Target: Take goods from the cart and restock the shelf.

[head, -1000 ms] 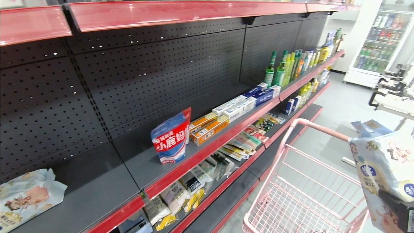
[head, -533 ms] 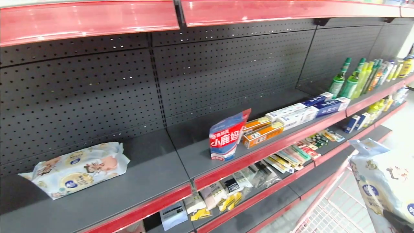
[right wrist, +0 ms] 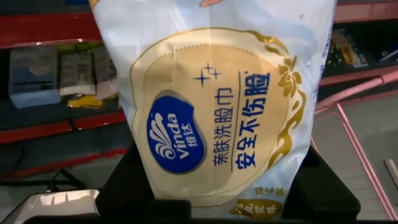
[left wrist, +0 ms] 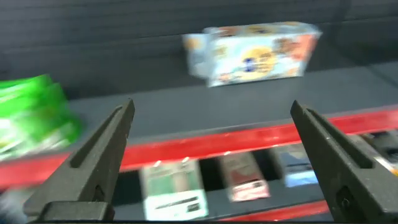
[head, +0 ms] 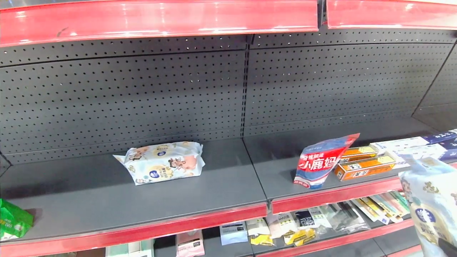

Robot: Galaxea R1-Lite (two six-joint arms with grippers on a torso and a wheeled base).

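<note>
The right gripper is closed on the lower end of a tissue pack, carrying it upright at 4 o'clock in the head view, off the front of the shelf and not yet on it. Gripping low likely leaves the pack's top end free to go in first. 1 matching pack lies flat on the shelf at 8 o'clock, so the bare board at its 3 o'clock, short of the red-and-blue pouch, looks the natural spot. The left gripper hangs with jaws spread wide and nothing between them, facing that shelved pack – free to steady things if needed.
</note>
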